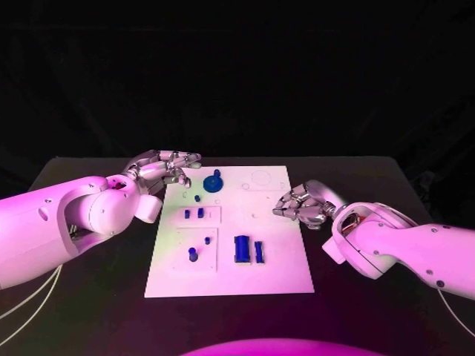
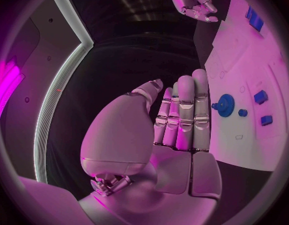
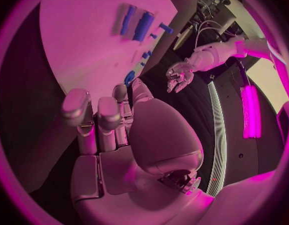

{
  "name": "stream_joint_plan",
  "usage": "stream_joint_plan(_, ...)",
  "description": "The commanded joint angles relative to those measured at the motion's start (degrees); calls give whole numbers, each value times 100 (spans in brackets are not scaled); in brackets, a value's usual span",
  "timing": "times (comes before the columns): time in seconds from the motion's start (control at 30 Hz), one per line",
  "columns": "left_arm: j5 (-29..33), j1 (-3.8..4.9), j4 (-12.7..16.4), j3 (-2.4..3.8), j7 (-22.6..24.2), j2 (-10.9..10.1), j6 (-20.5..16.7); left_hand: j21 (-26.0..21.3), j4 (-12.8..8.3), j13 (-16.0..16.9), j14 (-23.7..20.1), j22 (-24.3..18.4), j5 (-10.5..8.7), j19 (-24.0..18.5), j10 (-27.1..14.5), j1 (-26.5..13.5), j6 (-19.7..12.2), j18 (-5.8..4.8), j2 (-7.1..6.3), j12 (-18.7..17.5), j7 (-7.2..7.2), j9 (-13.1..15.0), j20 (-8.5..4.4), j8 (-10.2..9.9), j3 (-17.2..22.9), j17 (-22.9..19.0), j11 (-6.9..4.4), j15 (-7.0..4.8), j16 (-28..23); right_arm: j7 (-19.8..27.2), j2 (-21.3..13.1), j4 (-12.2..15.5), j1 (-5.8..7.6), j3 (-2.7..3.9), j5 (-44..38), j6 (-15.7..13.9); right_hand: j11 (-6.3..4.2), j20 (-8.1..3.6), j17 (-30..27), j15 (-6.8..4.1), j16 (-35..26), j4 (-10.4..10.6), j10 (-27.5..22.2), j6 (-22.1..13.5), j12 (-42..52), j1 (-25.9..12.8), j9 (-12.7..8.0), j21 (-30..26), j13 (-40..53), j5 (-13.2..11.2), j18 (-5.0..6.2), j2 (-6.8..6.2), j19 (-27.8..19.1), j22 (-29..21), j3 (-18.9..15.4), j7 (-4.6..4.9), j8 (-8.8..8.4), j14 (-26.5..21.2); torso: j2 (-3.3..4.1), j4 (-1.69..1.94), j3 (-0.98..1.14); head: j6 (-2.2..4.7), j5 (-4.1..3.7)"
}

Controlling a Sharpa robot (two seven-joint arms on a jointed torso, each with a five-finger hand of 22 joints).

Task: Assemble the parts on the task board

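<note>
Head view: board [image 1: 286,274] mid-surface, parts [image 1: 242,248] lying on it; my left hand [image 1: 162,167] at its far left corner, right hand [image 1: 302,206] at its right edge, both empty, fingers loosely curled.
Left wrist view: my fingers [image 2: 185,112] straight, together, holding nothing; gear [image 2: 226,105] on board.
Right wrist view: my fingers [image 3: 101,117] empty, over board edge.

I am seeing the task board [image 1: 286,274] looking like smooth matt plastic, the parts [image 1: 242,249] showing a glossier plastic, the table [image 1: 87,297] appearing matt, and the left hand [image 2: 182,115] shining like polished metal under smooth glossy arm shells.
</note>
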Motion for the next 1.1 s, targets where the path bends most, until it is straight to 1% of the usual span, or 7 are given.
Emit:
stream_joint_plan(0.03, 303, -9, -86, 4, 536, 95, -122, -263, 14, -3, -418, -125, 17, -278, -78, -3, -47, 67, -12, 43, -6, -9, 56, 57, -46, -160, 14, 43, -325, 1449, 92, -363, 129, 7, 2388, 325, 33, 27, -879, 55, -938, -52, -169, -72, -370, 167, -46, -1180, -370, -77, 244, 17, -428, -186, 35, 43, -86, -337, -159, -4, -98, 217, -42)
stream_joint_plan(0.27, 589, -41, -410, 3, 987, 332, -386, -1457, 67, -225, -1359, -786, 22, -1267, -234, 85, -137, -10, -9, -120, 37, -57, 346, 43, -80, -1020, 143, 339, -2028, 2087, 495, -1287, 352, 39, 3788, 962, 350, 404, -2688, 522, -3876, 123, -337, -119, -2050, 530, -450, -4126, -2435, -356, 520, 50, -1907, -2016, 146, 224, -442, -1583, -283, -59, -112, 456, -25)
stream_joint_plan(0.73, 857, -218, -966, 8, 1458, 855, -909, -3626, 59, -475, -1610, -2363, 27, -1839, -390, 67, -392, 16, 224, -1028, -148, -288, 980, -258, -891, -2129, 492, 819, -4727, 2651, 1060, -2398, 411, 81, 4304, 1545, 724, 1081, -4592, 1005, -5872, -127, -348, -130, -3204, 459, -1449, -5163, -4871, -602, 498, 55, -2880, -4632, 416, 344, -834, -2044, -472, 37, -85, 648, 116)
stream_joint_plan(0.77, 619, -209, -918, 4, 1101, 794, -612, -3874, -156, -834, -3142, -2791, -469, -3195, -2152, -2285, -2027, -293, 604, -1412, -389, -656, 484, -619, -1130, -2493, 141, 515, -4951, 2301, 1043, -2352, 409, 77, 4230, 1237, 443, 640, -4842, 756, -6226, -383, -2171, -1800, -3587, -2098, -1720, -5513, -5030, -828, 109, -154, -4306, -5410, 513, 32, -1193, -3871, -435, 7, -98, 631, 80)
stream_joint_plan(1.03, 522, -280, -696, 15, 1228, 778, -1072, -4050, -664, -834, -4060, -3073, -746, -4004, -3224, -3756, -3042, -421, 604, -1412, -584, -656, 177, -619, -1301, -2493, -52, 332, -5107, 2614, 997, -2048, 267, 186, 4423, 776, 282, 369, -5092, 629, -6226, -582, -3242, -2810, -3587, -3701, -1947, -5513, -5575, -974, 14, -154, -5196, -6026, 513, -139, -1193, -4963, -517, 82, 62, 843, 125)
stream_joint_plan(1.07, 499, -297, -644, 17, 1257, 774, -1180, -4068, -664, -834, -4162, -3101, -780, -4092, -3342, -3914, -3151, -421, 604, -1412, -602, -656, 143, -619, -1315, -2493, -75, 311, -5523, 2687, 987, -1977, 233, 211, 4468, 668, 263, 339, -5113, 225, -6226, -598, -3363, -2922, -3587, -3874, -1967, -5513, -5575, -1377, 14, -154, -5292, -6084, 513, -158, -1193, -5084, -527, 92, 83, 871, 131)
stream_joint_plan(1.1, 473, -316, -586, 20, 1290, 770, -1301, -4079, -664, -834, -4230, -3121, -799, -4152, -3420, -4020, -3225, -420, 604, -1412, -616, -656, 119, -619, -1326, -2493, -90, 297, -5523, 2769, 975, -1898, 196, 240, 4519, 547, 251, 320, -5127, 225, -6226, -613, -3444, -2995, -3587, -3990, -1979, -5513, -5575, -1377, 14, -154, -5356, -6122, 513, -172, -1193, -5165, -536, 100, 100, 894, 136)
